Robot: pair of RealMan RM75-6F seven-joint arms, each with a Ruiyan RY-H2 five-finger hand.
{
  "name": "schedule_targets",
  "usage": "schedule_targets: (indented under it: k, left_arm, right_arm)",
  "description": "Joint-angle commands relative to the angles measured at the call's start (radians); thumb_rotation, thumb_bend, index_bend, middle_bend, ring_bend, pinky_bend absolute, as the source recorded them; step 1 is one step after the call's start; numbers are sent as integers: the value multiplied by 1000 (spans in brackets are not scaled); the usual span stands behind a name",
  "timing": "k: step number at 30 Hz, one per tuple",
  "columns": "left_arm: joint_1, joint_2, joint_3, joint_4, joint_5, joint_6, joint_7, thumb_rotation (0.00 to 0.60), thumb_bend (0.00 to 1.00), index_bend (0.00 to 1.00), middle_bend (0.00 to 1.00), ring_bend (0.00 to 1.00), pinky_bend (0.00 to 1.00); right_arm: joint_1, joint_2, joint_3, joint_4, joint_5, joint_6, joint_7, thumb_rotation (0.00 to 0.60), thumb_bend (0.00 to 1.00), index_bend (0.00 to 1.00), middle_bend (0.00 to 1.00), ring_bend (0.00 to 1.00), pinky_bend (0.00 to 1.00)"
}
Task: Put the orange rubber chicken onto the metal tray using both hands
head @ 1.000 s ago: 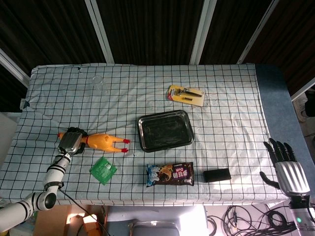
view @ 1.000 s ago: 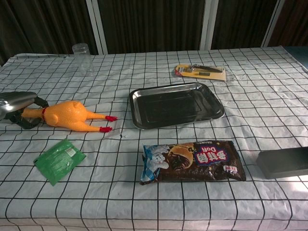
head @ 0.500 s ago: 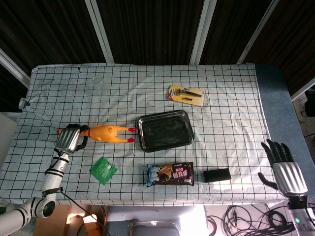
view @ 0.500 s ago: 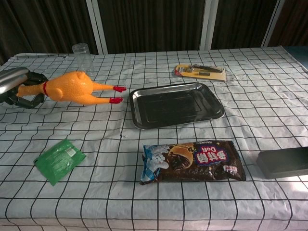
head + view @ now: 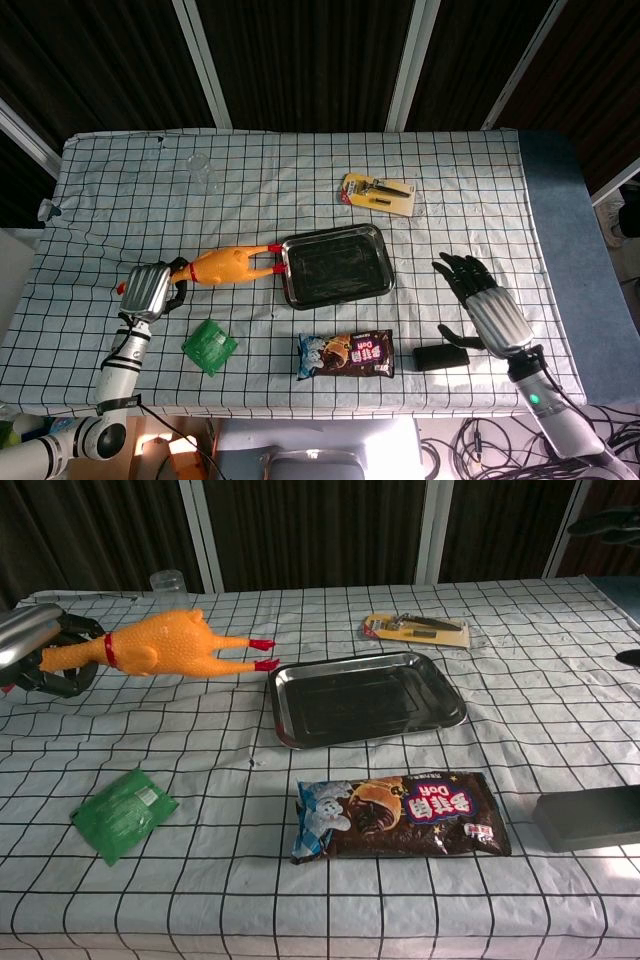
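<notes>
The orange rubber chicken (image 5: 222, 266) (image 5: 165, 647) hangs in the air, its red feet pointing at the left rim of the metal tray (image 5: 293, 289) (image 5: 285, 725). My left hand (image 5: 148, 291) (image 5: 45, 655) grips it by the head and neck end. The tray lies bare at the table's centre. My right hand (image 5: 483, 305) is open with fingers spread, raised over the table to the right of the tray; only dark fingertips (image 5: 605, 522) show at the chest view's top right.
A chocolate snack bag (image 5: 346, 355) (image 5: 400, 814) lies in front of the tray, a black box (image 5: 441, 357) (image 5: 588, 817) to its right, a green packet (image 5: 210, 346) (image 5: 124, 811) front left. A carded tool pack (image 5: 378, 193) and a clear glass (image 5: 200, 166) stand further back.
My left hand has lifted the chicken off the cloth and carried it right, toward the tray. My right hand has come in from the table's right edge toward the tray.
</notes>
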Motion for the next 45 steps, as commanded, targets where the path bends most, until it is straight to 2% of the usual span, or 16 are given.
schedule_targets:
  k: [1,9,17,18,23,26,31,40,42,45]
  left_arm:
    - [1,3,3,-34,16,17,13,600,774,622,807,561,799]
    - [-7,2,21,-125,46,23,66,600,776,622,810,561,799]
    - [-19,-18,19,-133,55,28,98,600,775,622,810,561,799]
    - [-22,-20,21,-136,62,32,110,600,775,622,810,561,799]
    - [-21,-19,19,-139,59,37,119,600,777,622,812,562,798]
    - [-18,-17,20,-142,66,44,116,600,775,622,813,561,798]
    - [-9,-7,17,-154,73,63,108,600,775,621,822,561,799]
    - [-8,-7,21,-157,80,56,86,600,778,621,823,561,798]
    - [-8,-9,21,-155,80,54,85,600,778,621,822,561,798]
    - [-10,-13,21,-154,80,51,83,600,778,621,822,561,798]
  right_arm:
    - [173,-46,123,-109,240,-175,-213,600,191,0,0,0,0]
    - [386,-240,200,-72,563,-202,-501,600,191,0,0,0,0]
    - [507,-327,226,-26,743,-243,-550,600,191,0,0,0,0]
    - [554,-377,237,11,793,-277,-543,600,191,0,0,0,0]
    - [654,-478,223,110,892,-265,-591,600,191,0,0,0,0]
    - [693,-533,219,164,921,-257,-591,600,191,0,0,0,0]
    - [720,-602,217,235,901,-221,-562,600,191,23,0,0,0]
    - [719,-621,235,241,858,-203,-478,600,191,143,11,0,16]
    - [717,-618,240,235,856,-202,-462,600,191,171,31,0,37]
    - [716,-619,242,233,851,-194,-449,600,192,265,147,28,128]
